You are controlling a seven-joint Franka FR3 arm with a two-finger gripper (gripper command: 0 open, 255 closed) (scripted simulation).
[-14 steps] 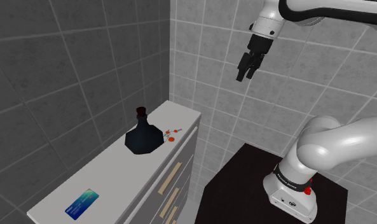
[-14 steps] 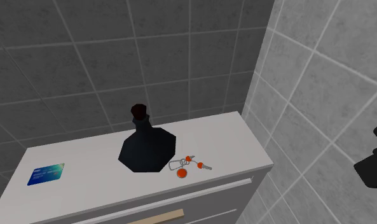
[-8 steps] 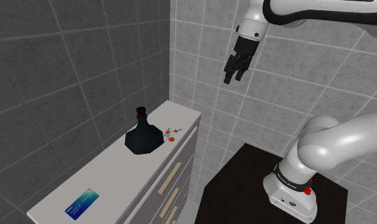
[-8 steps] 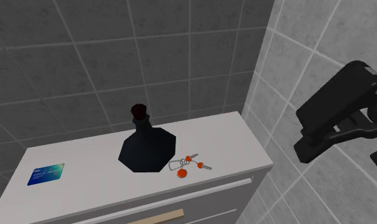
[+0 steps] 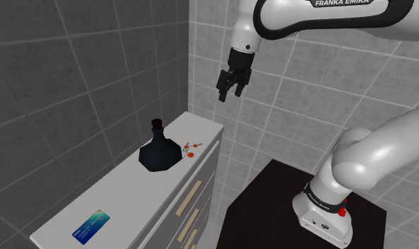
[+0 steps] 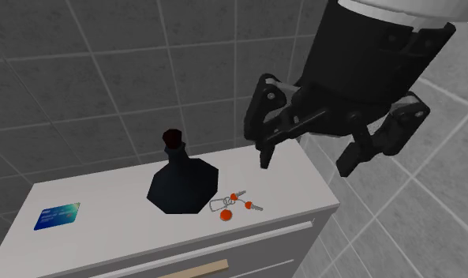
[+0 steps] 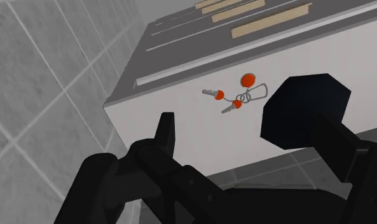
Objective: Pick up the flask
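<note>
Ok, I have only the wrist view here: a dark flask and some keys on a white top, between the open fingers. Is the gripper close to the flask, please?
Observer: No. In the shoulder view the gripper hangs well above the cabinet top, clear of the flask.
Operator: Does the flask stand upright?
Observer: Yes. In the second exterior view it stands upright, a wide faceted body with a narrow neck and a dark red stopper on top.
Operator: Is there another thing on the top that I cannot see?
Observer: A blue card lies flat near the other end of the top, apart from the flask.
</note>
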